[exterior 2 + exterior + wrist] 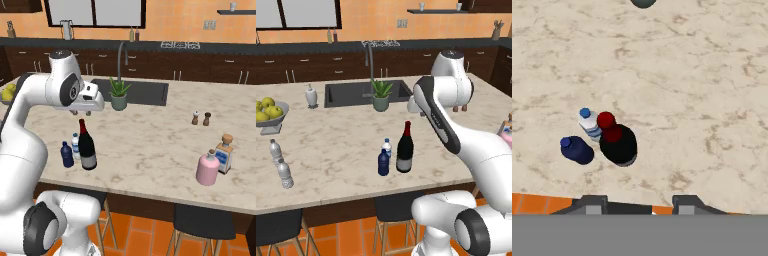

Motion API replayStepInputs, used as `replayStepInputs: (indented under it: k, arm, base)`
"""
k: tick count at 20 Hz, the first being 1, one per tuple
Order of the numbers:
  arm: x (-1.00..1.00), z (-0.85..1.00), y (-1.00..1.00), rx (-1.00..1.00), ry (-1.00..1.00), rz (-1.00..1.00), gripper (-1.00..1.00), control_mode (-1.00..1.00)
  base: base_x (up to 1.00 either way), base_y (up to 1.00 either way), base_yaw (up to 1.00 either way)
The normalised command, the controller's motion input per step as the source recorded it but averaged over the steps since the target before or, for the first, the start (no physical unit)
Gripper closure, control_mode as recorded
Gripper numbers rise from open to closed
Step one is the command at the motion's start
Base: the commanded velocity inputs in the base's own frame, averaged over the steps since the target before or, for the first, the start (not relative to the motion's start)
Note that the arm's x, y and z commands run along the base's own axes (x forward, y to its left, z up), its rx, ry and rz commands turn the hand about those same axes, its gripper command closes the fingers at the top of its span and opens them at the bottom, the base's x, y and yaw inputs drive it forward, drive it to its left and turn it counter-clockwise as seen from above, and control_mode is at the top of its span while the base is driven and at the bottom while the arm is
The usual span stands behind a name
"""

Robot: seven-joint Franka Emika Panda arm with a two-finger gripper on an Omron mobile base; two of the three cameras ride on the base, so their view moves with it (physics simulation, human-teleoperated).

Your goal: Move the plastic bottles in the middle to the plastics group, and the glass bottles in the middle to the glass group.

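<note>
Here the left base view shows two ribbed clear bottles (281,165) at the bench's (336,150) edge; the right shows a pink container (207,169) far off; the hand view shows fingers (639,206) apart, empty, over the wine bottle (617,142), dark blue bottle (577,150) and blue-capped bottle (589,122).

- Greyish clear water bottles (280,165): two, near the left edge of the counter (341,135).
- Dark blue bottle (383,163): one, by the front edge.
- Clear bottle with blue cap (387,148): one, just behind it.
- Wine bottle (405,148): one, beside those two.
- Pink container (207,167): one, toward the front right corner.
- Amber-stoppered bottle (224,153): one, next to it.
- Shakers (201,118): two.
- Potted plant (381,95): one, at the sink edge.
- Fruit bowl (271,120): one.
- Soap dispenser (311,95): one.
</note>
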Motion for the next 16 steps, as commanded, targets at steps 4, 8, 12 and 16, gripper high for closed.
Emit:
replayStepInputs:
  k: [4, 8, 12, 16]
  arm:
    - [-0.09, -0.08, 0.01, 0.01, 0.00, 0.00, -1.00, -1.00]
    - [0.03, -0.17, 0.34, 0.08, -0.01, 0.00, -1.00, -1.00]
    - [0.10, -0.19, 0.46, 0.13, 0.00, 0.00, -1.00, -1.00]
    - [0.27, -0.28, 0.40, 0.08, 0.03, 0.00, -1.00, -1.00]
  base:
    - [0.00, 0.00, 0.00]
    - [0.00, 0.00, 0.00]
    - [0.00, 0.00, 0.00]
    - [0.00, 0.00, 0.00]
